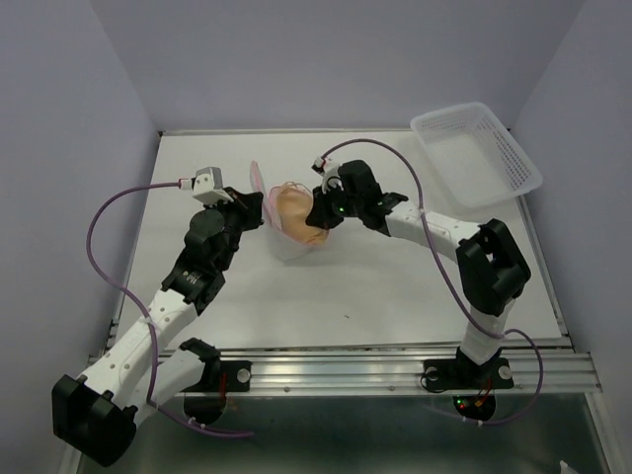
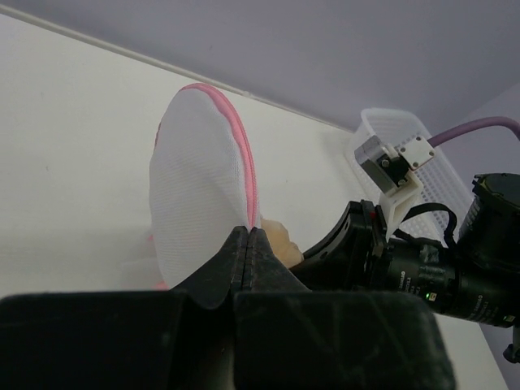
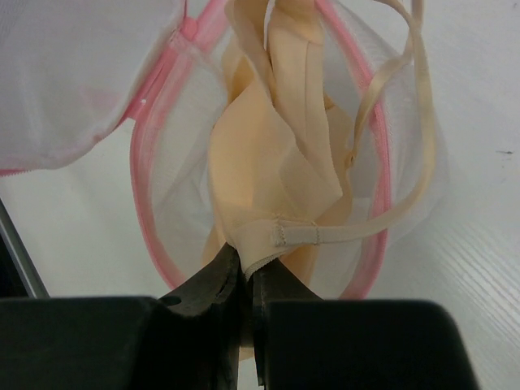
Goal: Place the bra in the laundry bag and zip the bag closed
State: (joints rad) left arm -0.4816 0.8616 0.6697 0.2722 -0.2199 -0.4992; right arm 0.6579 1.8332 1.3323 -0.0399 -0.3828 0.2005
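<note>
**Ana:** Since the right gripper (image 3: 244,260) has its jaws drawn to a narrow pinch on the hem of the bra (image 3: 276,162), where does the garment sit?

**Ben:** Mostly inside the mouth of the laundry bag (image 3: 145,154), with the cups bunched upright within the pink rim. One strap (image 3: 357,231) loops out past the rim on the far side.

**Ana:** And the left gripper (image 2: 248,231)?

**Ben:** Its jaws are pressed fully together on the edge of the lid (image 2: 195,171), holding that mesh flap up and off the opening.

**Ana:** So how should the robot finish the insert?

**Ben:** Probably by pressing deeper toward the bag's bottom before letting go. Then it should tuck the stray strap inside, or the zipper may snag it. The left arm ought to hold the lid high meanwhile, because a sagging flap would narrow the opening.

**Ana:** Anything beyond the bag?

**Ben:** Only the slotted basket (image 1: 515,158) at the far right corner of the table (image 1: 395,296). It's well apart and no part of this step.
</note>
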